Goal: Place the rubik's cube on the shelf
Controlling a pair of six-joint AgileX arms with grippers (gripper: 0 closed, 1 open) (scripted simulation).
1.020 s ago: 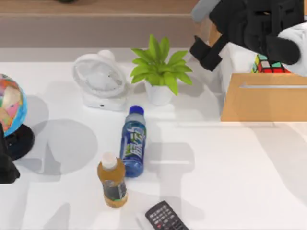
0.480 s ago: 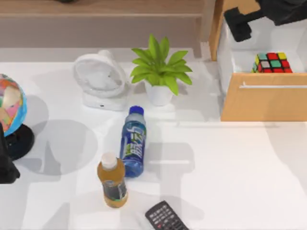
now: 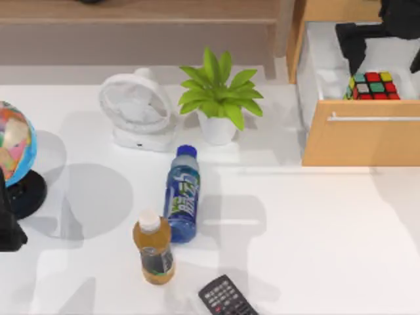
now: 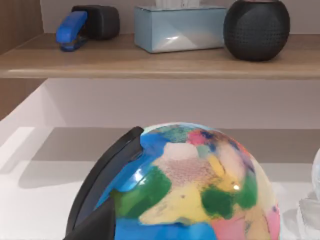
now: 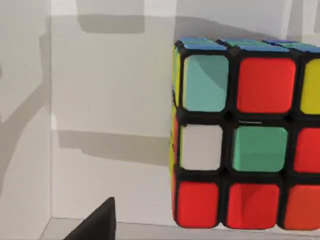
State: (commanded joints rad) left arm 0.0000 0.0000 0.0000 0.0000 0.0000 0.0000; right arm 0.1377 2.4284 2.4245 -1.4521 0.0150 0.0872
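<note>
The rubik's cube (image 3: 373, 86) sits inside the open drawer at the right, close behind the drawer's front panel. In the right wrist view the rubik's cube (image 5: 245, 135) is near, showing red, teal, green and white stickers. My right gripper (image 3: 384, 56) hangs open just behind and above the cube, nothing between its fingers; one dark fingertip (image 5: 95, 222) shows in the right wrist view. The shelf (image 3: 131, 10) runs along the back, a light-brown board over a grey-beige recess. My left gripper (image 3: 8, 226) is parked at the left edge beside the globe.
The orange-wood drawer cabinet (image 3: 361, 138) stands at the right. A globe (image 3: 13, 144), white fan (image 3: 134, 108), potted plant (image 3: 220, 92), blue bottle (image 3: 182, 193), tea bottle (image 3: 153, 248) and remote (image 3: 226, 298) stand on the table. A stapler (image 4: 72, 27), tissue box (image 4: 180, 27) and black speaker (image 4: 256, 27) occupy the shelf.
My right gripper has moved right and toward the front, from over the cabinet's back left corner to above the drawer near the cube. The cube and left arm have not moved.
</note>
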